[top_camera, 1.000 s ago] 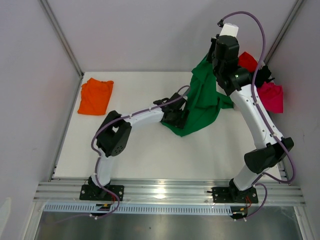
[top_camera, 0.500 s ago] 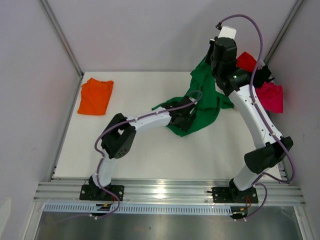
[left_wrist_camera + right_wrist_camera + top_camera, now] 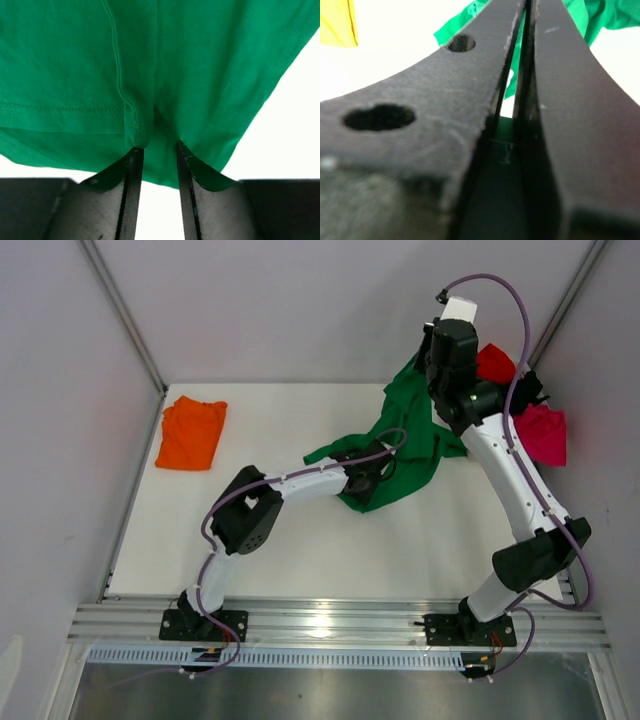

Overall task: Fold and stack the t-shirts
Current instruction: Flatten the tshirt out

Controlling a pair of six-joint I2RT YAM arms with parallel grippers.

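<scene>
A bright green t-shirt (image 3: 410, 440) hangs from my right gripper (image 3: 424, 368), which is shut on its upper edge at the back of the table. In the right wrist view green cloth (image 3: 600, 15) shows past the closed fingers. The shirt's lower part trails on the table, where my left gripper (image 3: 370, 480) has reached its bottom hem. In the left wrist view the green cloth (image 3: 175, 60) fills the top. Its hem lies between my fingertips (image 3: 133, 155), which stand a narrow gap apart around a fold. An orange t-shirt (image 3: 192, 432) lies folded at the back left.
A red t-shirt (image 3: 495, 362), a magenta one (image 3: 545, 435) and a bit of black cloth (image 3: 527, 390) are heaped at the back right corner behind the right arm. Grey walls close in the white table (image 3: 300, 550) on three sides.
My left arm has slid right and forward over the green t-shirt's lower edge, and its jaws have narrowed around the hem. The right arm still holds the shirt up.
</scene>
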